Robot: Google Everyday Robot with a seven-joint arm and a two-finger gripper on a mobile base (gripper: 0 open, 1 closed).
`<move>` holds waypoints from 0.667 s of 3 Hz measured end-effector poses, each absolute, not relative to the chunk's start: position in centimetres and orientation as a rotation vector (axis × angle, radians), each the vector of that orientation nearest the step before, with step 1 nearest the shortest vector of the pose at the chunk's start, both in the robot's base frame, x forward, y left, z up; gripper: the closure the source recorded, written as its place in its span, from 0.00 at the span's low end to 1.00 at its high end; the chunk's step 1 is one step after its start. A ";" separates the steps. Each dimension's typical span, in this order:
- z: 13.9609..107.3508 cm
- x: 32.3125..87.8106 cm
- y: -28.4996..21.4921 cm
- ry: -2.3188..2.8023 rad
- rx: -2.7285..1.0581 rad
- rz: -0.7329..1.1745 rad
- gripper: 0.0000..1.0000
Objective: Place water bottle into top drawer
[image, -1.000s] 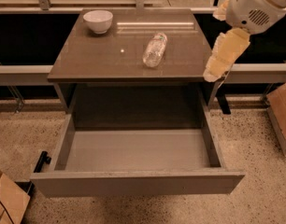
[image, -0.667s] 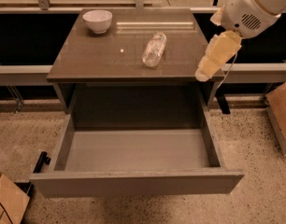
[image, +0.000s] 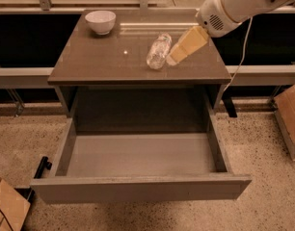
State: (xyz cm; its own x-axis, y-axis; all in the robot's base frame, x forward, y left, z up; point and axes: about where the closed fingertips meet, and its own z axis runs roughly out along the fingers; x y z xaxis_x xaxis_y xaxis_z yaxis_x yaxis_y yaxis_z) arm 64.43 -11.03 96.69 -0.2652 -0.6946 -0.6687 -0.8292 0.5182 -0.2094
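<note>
The water bottle lies on its side on the brown table top, right of centre, clear and crinkled. My gripper, with pale yellow fingers, reaches in from the upper right and its tip is to the bottle's right, well above the table. The top drawer is pulled fully open below the table's front edge, its grey floor bare.
A white bowl sits at the table's back left. Cardboard boxes stand on the floor at the right and lower left. A low ledge runs behind the table on both sides.
My gripper has moved left and down from off the table's right edge to well above the table at the bottle's right. The bottle and drawer have not moved.
</note>
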 end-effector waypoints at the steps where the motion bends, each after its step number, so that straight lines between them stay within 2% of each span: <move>1: 94.9 69.2 -9.5 2.045 -1.169 0.268 0.00; 2: 94.9 69.2 -9.5 2.045 -1.169 0.268 0.00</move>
State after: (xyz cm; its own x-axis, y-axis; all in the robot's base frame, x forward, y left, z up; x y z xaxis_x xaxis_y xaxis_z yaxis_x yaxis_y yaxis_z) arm 69.17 -9.52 94.89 -0.2998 -0.6518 -0.6966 -0.8094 0.5603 -0.1760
